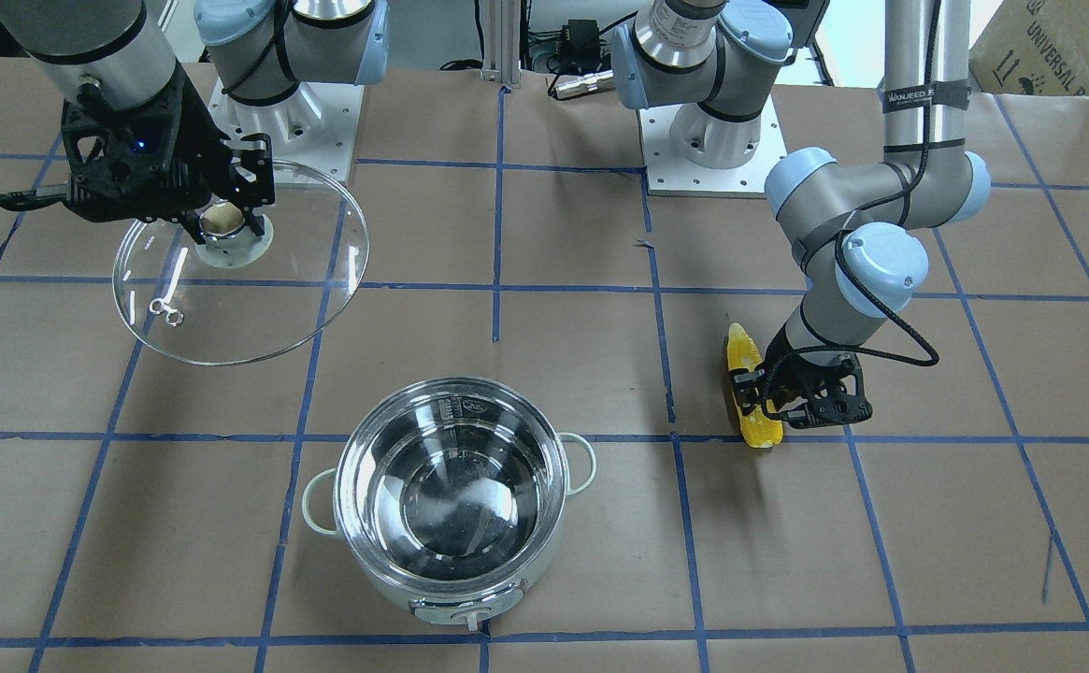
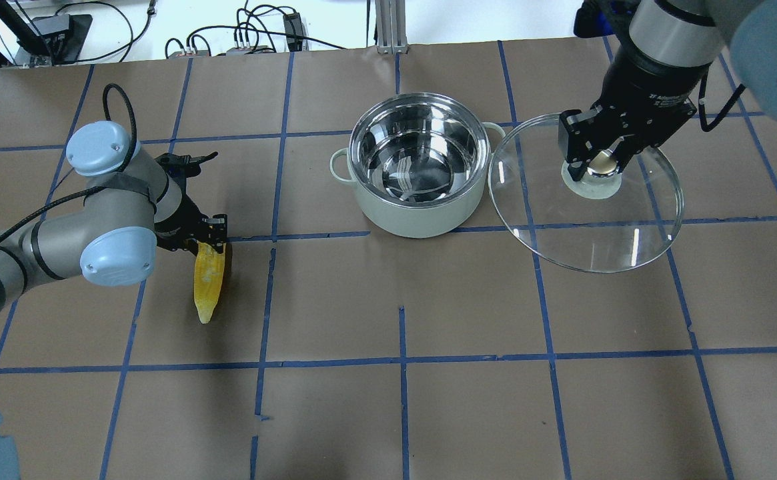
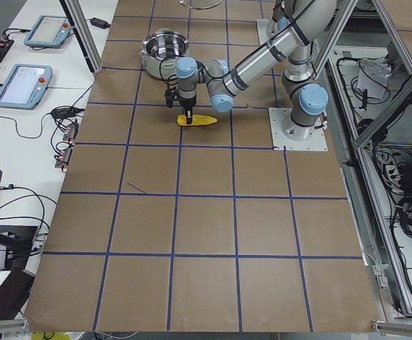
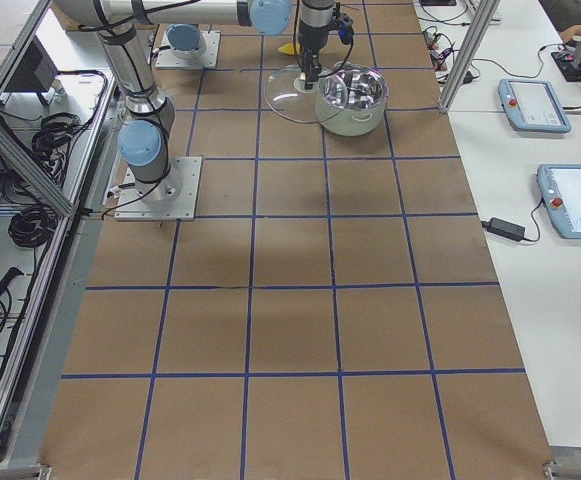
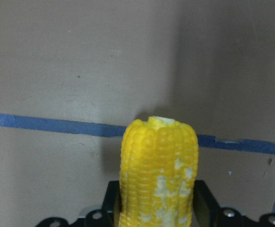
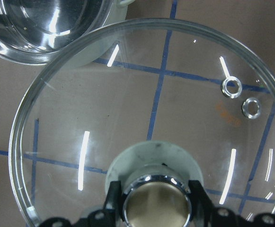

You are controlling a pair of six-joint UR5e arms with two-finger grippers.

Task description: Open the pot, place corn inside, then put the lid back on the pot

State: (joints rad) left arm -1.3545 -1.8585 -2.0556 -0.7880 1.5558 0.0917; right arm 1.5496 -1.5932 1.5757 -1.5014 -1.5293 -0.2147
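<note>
The pot (image 2: 416, 217) stands open and empty at the table's middle; it also shows in the front view (image 1: 565, 467). The yellow corn (image 2: 205, 287) lies on the table to the pot's left in the overhead view. My left gripper (image 2: 212, 235) is closing on the corn's blunt end, and the left wrist view shows the corn (image 5: 158, 161) between the fingers (image 5: 112, 201). My right gripper (image 2: 601, 164) is shut on the knob of the glass lid (image 2: 588, 227) and holds it tilted above the table, just right of the pot. The lid (image 6: 151, 109) fills the right wrist view.
The table is brown paper with a blue tape grid (image 2: 401, 360). The two arm bases (image 1: 708, 140) stand at the robot's side. Cables and boxes (image 2: 248, 33) lie beyond the far edge. Tablets (image 4: 535, 100) rest on a side bench.
</note>
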